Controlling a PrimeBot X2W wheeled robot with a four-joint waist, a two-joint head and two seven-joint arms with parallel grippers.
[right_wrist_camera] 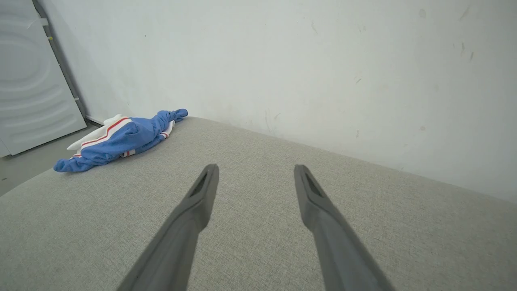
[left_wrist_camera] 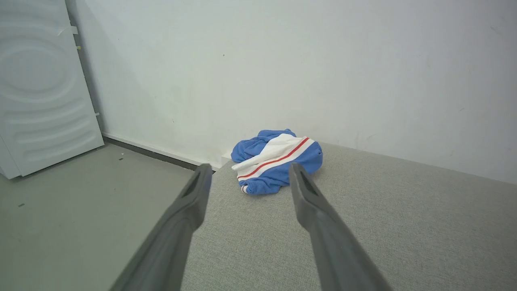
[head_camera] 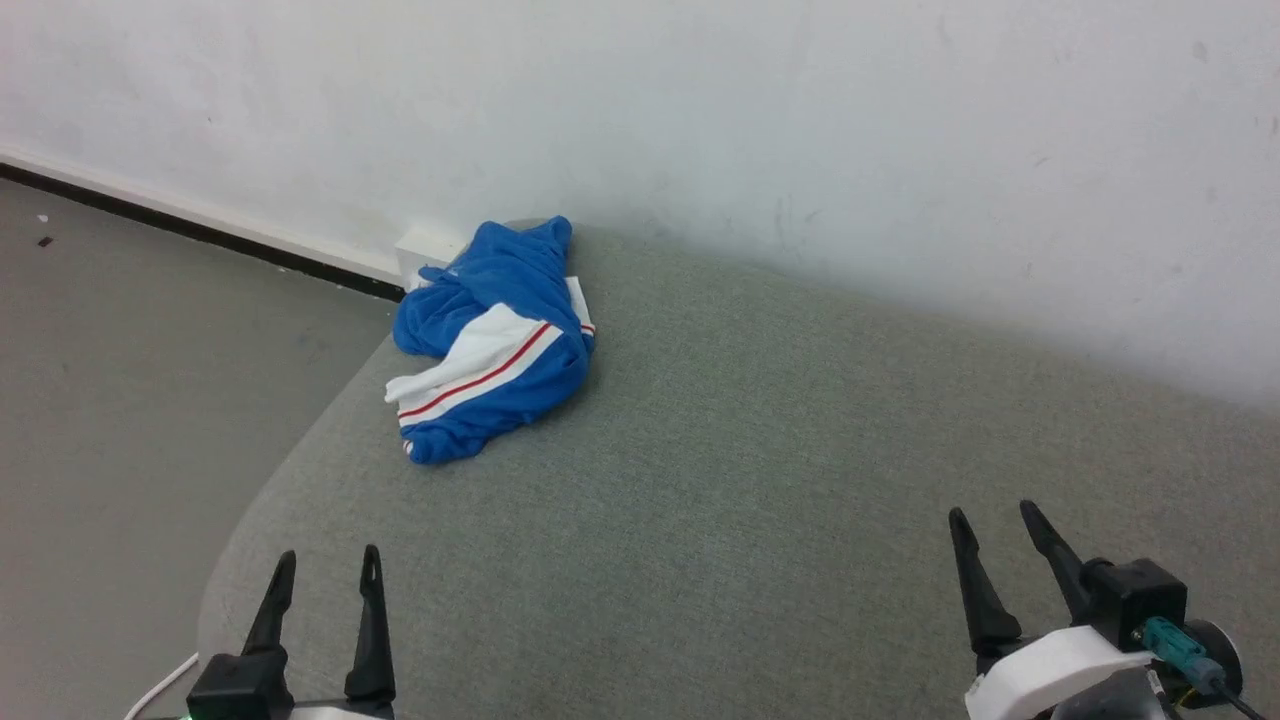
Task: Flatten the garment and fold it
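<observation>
Lying crumpled in a heap at the rounded corner of the bench (head_camera: 750, 480), upper left of centre in the head view, the garment (head_camera: 490, 345) is blue jersey knit with a white band and thin red stripe, on grey woven cover near the white wall (head_camera: 800, 120). The left end effector (head_camera: 330, 553) and right end effector (head_camera: 992, 510) sit at that frame's bottom corners, tapered dark fingers spread wide, holding nothing. Wrist views add a white ribbed panel (left_wrist_camera: 40, 81) at upper left; the head view adds a white cable (head_camera: 160, 690) at lower left.
</observation>
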